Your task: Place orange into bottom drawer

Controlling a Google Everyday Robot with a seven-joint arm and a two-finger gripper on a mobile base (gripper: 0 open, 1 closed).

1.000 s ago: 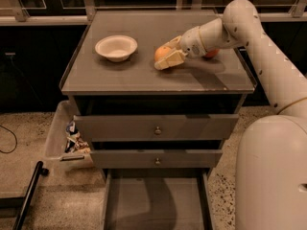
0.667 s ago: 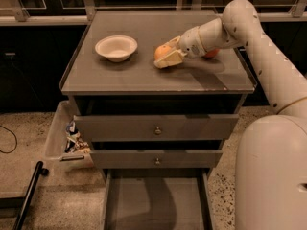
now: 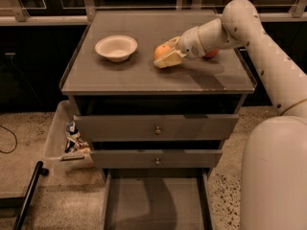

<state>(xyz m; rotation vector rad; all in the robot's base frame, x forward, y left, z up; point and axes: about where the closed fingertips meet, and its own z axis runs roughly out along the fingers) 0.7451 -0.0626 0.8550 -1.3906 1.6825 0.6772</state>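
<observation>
The cream robot gripper (image 3: 169,58) is touching the small, smooth round orange (image 3: 161,51) and clamping it. Light, firm, roll-prone, it is probably needing a mid-girth hold.

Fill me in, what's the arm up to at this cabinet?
The robot's gripper is at the orange, which sits on the cabinet top to the right of a white bowl. The gripper has a grasp on the orange. The bottom drawer stands pulled open below, and the orange is not yet in it.
</observation>
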